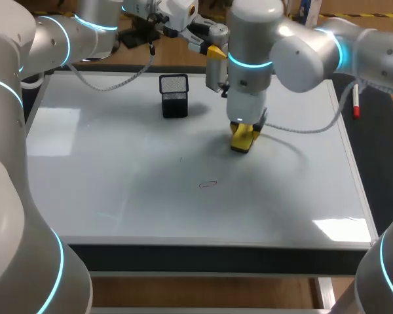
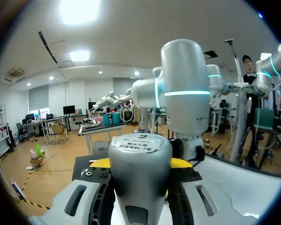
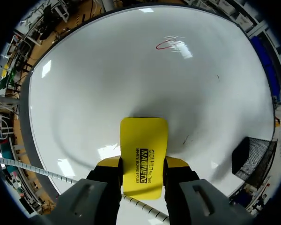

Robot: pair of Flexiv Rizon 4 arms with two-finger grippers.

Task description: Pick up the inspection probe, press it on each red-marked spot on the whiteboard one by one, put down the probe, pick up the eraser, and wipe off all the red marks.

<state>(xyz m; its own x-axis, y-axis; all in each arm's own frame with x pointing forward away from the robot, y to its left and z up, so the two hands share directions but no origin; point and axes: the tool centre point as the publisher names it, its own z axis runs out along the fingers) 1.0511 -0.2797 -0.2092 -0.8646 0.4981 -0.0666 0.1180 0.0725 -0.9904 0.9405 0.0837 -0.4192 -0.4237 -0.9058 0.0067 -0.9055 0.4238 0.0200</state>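
Closest to the camera, at the lower left of the head view, my left arm [image 1: 19, 248] curves up to the upper middle. There the left gripper [image 1: 215, 62] hangs above the far edge of the whiteboard [image 1: 118, 183]. Its wrist view shows the inspection probe [image 2: 139, 159], a grey cylinder with a white label on its round end, clamped between the yellow tips.

Left of that gripper, a black mesh holder [image 1: 173, 95] stands upright on the board.

At centre, lower down, is a thin red oval mark [image 1: 208, 184], well apart from everything else.

Right of centre, the right gripper [image 1: 244, 134] points straight down from my right arm [image 1: 314, 52]. It grips the eraser [image 1: 243, 140] by its two long sides. The eraser is a bright yellow block with rounded corners and black print. Its long axis runs level, with the underside down at the board. Whether it touches the surface I cannot tell. In the right wrist view the red oval [image 3: 168, 44] lies far ahead of the eraser [image 3: 144, 154].
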